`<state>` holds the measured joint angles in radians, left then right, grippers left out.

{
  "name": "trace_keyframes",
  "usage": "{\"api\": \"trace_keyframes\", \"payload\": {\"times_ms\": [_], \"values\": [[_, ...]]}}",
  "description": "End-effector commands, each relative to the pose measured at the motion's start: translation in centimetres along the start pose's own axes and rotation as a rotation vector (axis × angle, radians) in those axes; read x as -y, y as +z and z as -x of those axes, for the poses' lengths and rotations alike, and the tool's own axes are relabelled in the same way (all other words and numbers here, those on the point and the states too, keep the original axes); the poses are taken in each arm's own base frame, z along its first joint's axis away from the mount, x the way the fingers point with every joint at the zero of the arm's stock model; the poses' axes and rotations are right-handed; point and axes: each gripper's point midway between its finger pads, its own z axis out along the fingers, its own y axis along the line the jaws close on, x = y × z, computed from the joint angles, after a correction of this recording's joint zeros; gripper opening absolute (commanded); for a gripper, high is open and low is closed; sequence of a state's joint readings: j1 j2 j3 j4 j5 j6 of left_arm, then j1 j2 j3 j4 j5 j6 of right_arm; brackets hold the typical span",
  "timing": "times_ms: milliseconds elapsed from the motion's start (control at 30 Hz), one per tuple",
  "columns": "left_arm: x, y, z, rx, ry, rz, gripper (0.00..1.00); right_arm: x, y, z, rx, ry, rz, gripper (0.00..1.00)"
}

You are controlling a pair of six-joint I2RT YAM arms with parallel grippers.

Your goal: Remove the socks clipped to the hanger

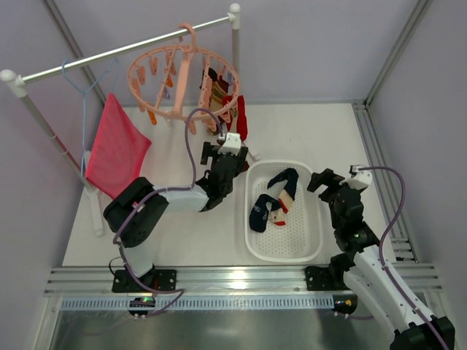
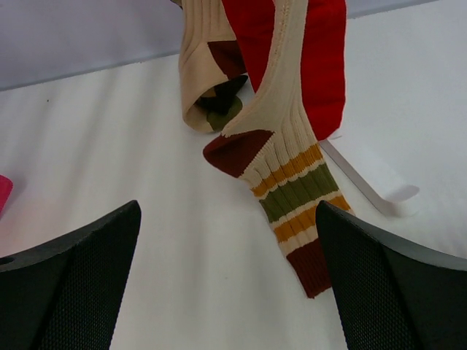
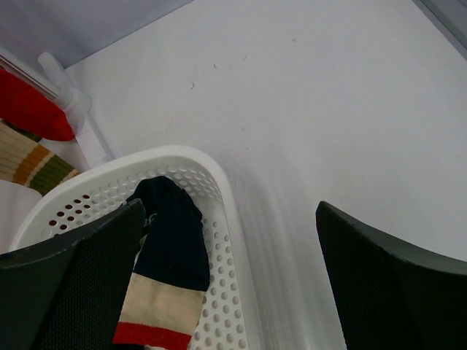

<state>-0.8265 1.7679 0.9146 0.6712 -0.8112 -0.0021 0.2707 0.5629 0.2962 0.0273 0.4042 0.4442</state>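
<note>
The salmon-pink ring hanger (image 1: 182, 80) hangs by its hook from the rail. Socks stay clipped on its right side: a plain red one (image 2: 325, 65), a brown-tan striped one (image 2: 292, 182) and a diamond-patterned one (image 2: 208, 73), their ends hanging above the table. My left gripper (image 1: 225, 148) is just below them, open and empty (image 2: 230, 292), with the striped sock's cuff beside its right finger. My right gripper (image 1: 330, 184) is open and empty (image 3: 230, 277) over the right rim of the white basket (image 1: 314, 240). Dark navy socks (image 1: 273, 197) lie in that basket.
A large pink-red cloth (image 1: 117, 149) hangs at the left on a thin light-blue wire hanger (image 1: 84, 87). The drying rack's rail (image 1: 109, 55) crosses the back, and its white foot (image 2: 379, 189) lies on the table behind the socks. Metal frame rails edge the table.
</note>
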Motion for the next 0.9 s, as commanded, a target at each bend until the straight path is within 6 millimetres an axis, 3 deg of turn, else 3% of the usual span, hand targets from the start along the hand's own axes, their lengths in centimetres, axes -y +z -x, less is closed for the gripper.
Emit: {"api": "trace_keyframes", "payload": {"times_ms": [0, 333, 600, 633, 733, 833, 867], "values": [[-0.3, 2.1, 3.9, 0.141, -0.078, 0.009, 1.0, -1.1, 0.5, 1.2, 0.048, 0.019, 0.045, 0.99], [0.2, 5.1, 2.0, 0.174, -0.039, 0.004, 1.0, -1.6, 0.8, 1.5, 0.042, 0.006, 0.055, 0.99], [-0.3, 6.0, 2.6, 0.235, -0.036, 0.063, 0.57, -0.4, 0.6, 2.2, 0.068, -0.03, -0.004, 0.99], [-0.3, 6.1, 2.4, 0.236, -0.014, 0.068, 0.43, -0.4, 0.6, 2.0, 0.065, -0.029, 0.0, 0.99], [-0.5, 6.5, 2.5, 0.252, -0.007, 0.092, 0.2, -0.9, 0.8, 1.9, 0.058, -0.023, 0.018, 0.99], [-0.8, 6.3, 2.6, 0.266, -0.008, 0.108, 0.0, -0.9, 1.0, 1.7, 0.047, -0.029, 0.016, 0.99], [-1.0, 6.2, 2.6, 0.27, -0.011, 0.113, 0.0, -0.8, 1.0, 1.7, 0.048, -0.031, 0.013, 0.99]]}}
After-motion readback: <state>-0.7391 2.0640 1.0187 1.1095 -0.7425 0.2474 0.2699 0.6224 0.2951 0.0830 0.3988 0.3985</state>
